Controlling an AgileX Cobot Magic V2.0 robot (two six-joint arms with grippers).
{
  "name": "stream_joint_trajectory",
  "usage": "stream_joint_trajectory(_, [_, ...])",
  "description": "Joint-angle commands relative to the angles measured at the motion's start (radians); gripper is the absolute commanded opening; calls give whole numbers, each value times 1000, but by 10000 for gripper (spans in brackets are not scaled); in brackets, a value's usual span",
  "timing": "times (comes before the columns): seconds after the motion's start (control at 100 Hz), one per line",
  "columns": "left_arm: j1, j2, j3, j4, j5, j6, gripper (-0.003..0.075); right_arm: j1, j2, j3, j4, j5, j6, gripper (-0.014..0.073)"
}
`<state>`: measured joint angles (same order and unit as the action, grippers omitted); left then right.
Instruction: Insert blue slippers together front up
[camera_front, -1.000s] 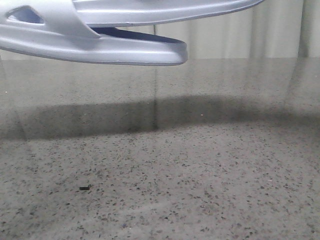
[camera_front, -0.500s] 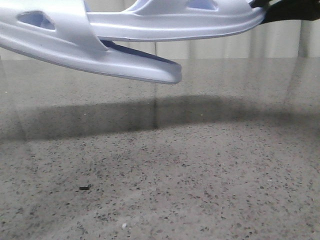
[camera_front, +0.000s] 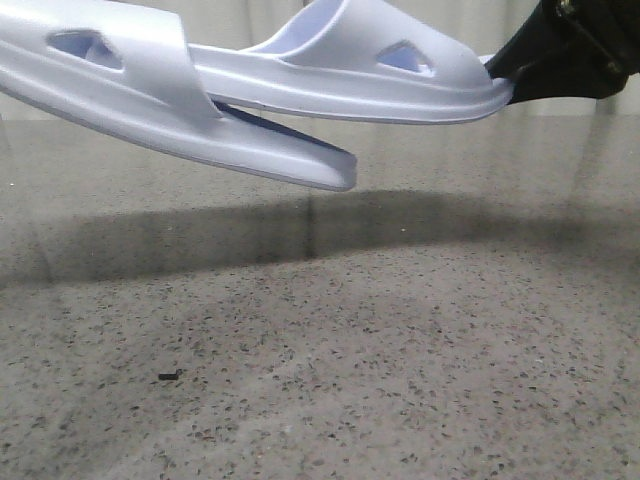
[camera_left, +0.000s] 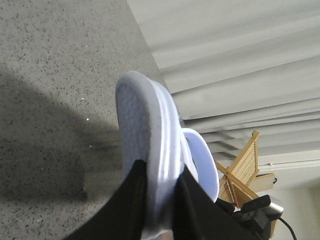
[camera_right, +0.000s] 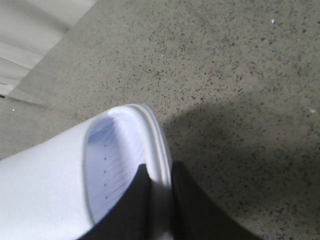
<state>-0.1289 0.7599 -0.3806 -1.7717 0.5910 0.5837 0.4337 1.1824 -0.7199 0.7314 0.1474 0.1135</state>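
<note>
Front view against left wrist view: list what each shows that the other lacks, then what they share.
Only the front view shows both blue slippers nested in mid-air, the right one's strap cutout, and the right pincer at its end.

Only the left wrist view shows the left pincer clamped on a slipper's edge, that slipper's sole, and a wooden rack behind.

Both show the speckled table and the pleated curtain.

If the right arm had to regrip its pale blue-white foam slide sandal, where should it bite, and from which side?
Probably the toe-end rim of the right arm's pale blue-white foam slide sandal, approached from the robot's right, where the right gripper already pinches it. That end is bare sole edge, thin enough for the fingers to straddle. The other end is tucked through the left arm's sandal, so it is blocked.
</note>
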Motion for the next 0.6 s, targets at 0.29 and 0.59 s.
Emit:
stream_joint_trajectory(0.29, [-3,-1,-38,-89,184,4,15,4,10,-27,-18,-47,-16,-83])
stream_joint_trajectory(0.59, [-3,-1,-38,-89,204,15,15,38,10,-27,-18,-38,-16,-83])
